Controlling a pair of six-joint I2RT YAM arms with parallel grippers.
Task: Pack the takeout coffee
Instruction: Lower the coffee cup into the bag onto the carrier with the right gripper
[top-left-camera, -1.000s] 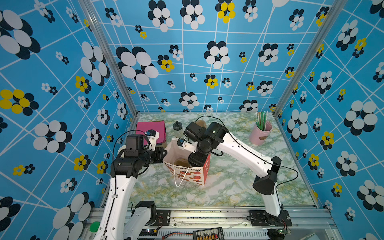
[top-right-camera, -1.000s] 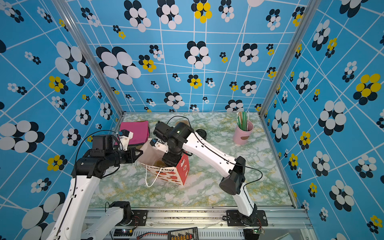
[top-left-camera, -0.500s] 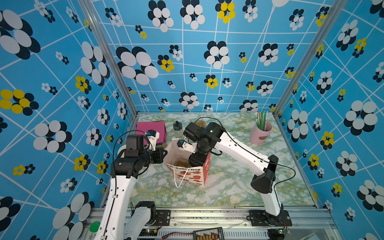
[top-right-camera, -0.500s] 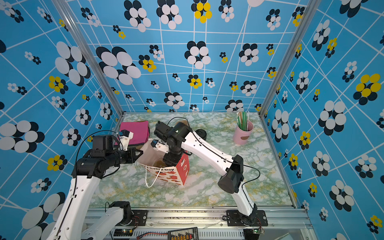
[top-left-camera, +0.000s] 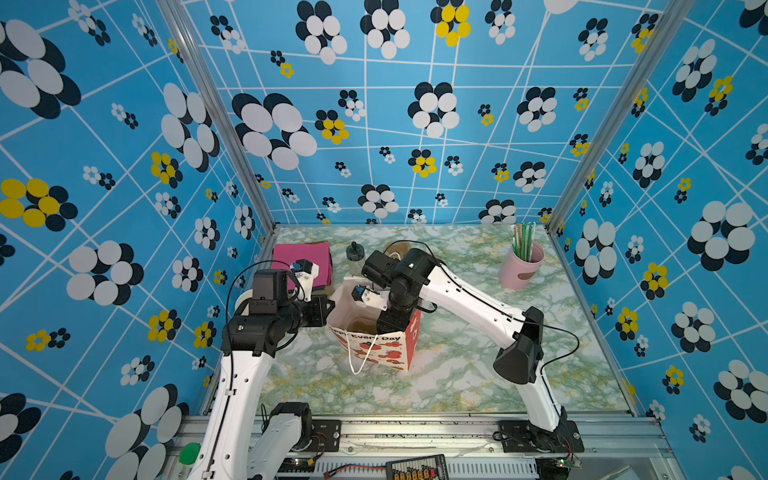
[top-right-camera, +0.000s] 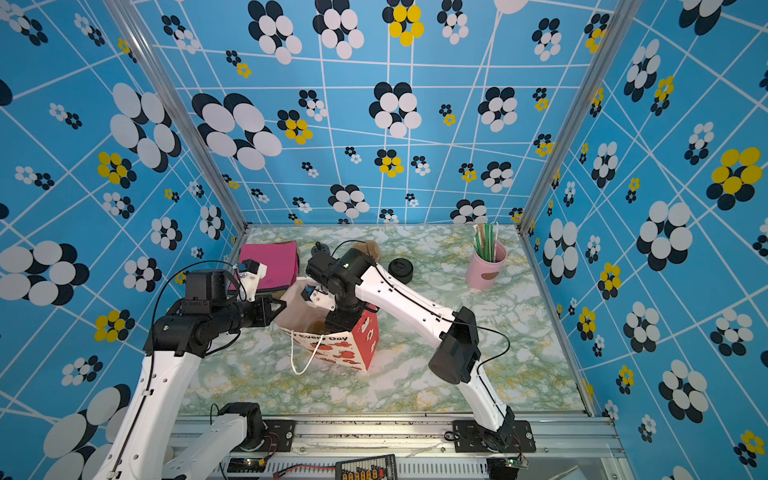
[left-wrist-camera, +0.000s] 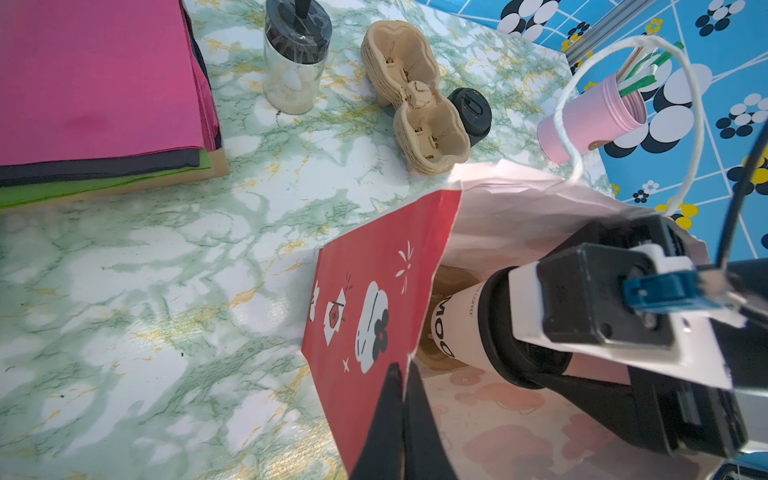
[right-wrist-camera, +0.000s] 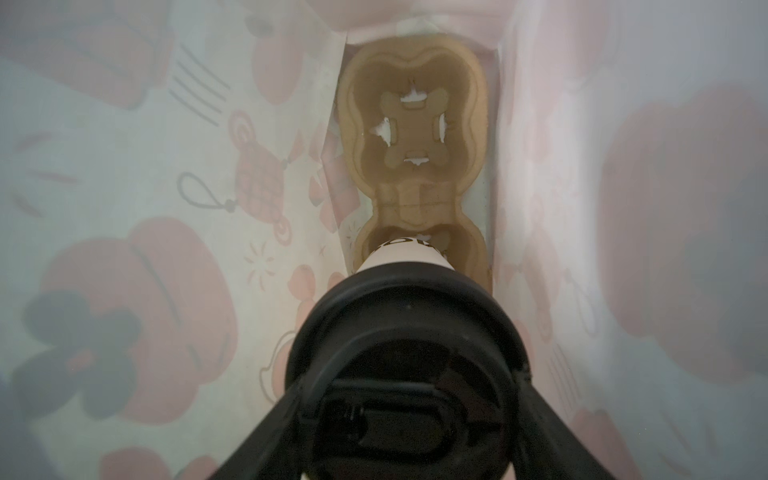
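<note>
Grasping takeout coffee (left-wrist-camera: 457, 328) inside bag (left-wrist-camera: 374, 270) over tray (right-wrist-camera: 411, 75), right gripper (right-wrist-camera: 409, 386); left gripper (left-wrist-camera: 401, 374) pinches rim

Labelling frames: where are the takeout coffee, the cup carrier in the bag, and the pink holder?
takeout coffee (left-wrist-camera: 465, 332): left wrist view, white side.
cup carrier (right-wrist-camera: 411, 124): right wrist view, empty pocket.
pink holder (top-left-camera: 515, 266): a top view, wall.

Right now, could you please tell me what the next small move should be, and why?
Probably ease the cup straight down. The right gripper holds it by the lid, and its base is at one pocket of the carrier inside the bag, but I can't tell whether it's seated. The left gripper pinches the bag's rim.
</note>
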